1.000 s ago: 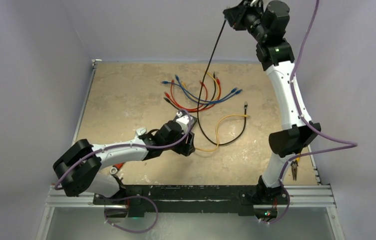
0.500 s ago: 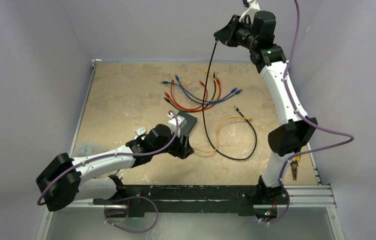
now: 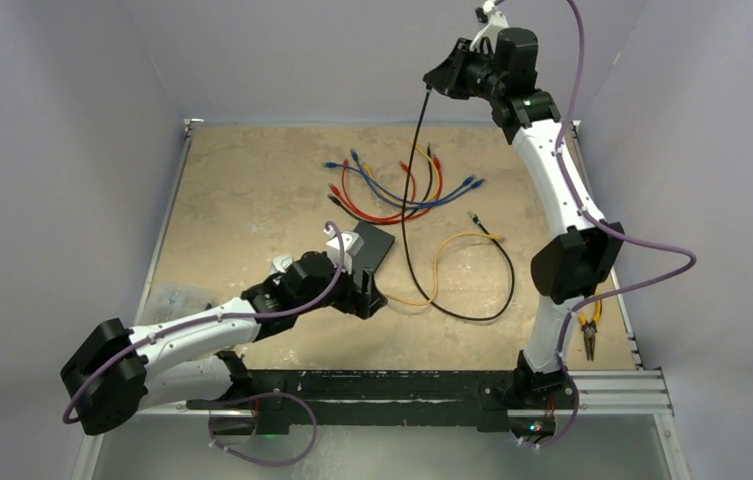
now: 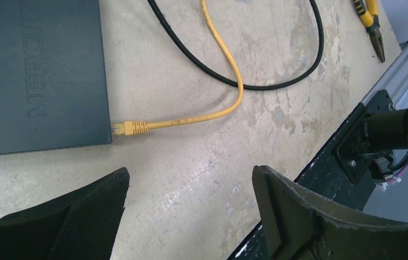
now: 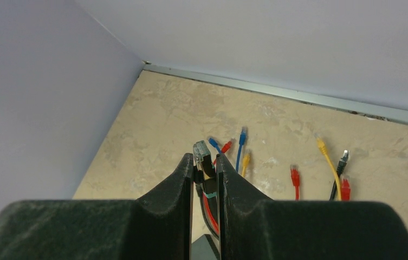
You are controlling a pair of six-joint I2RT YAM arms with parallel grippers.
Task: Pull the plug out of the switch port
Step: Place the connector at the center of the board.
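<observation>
Gaping left hand (image 4: pixel 190 216) beside switch (image 4: pixel 39 70) edge

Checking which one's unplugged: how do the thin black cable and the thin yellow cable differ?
The thin black cable has one plug clamped in the right gripper, raised high; the thin yellow cable lies flat, gripped by nothing. The black cable's plug is clear of the flat matte black switch; the yellow one's sits at the switch's edge. Both trail across the tan tabletop.
</observation>
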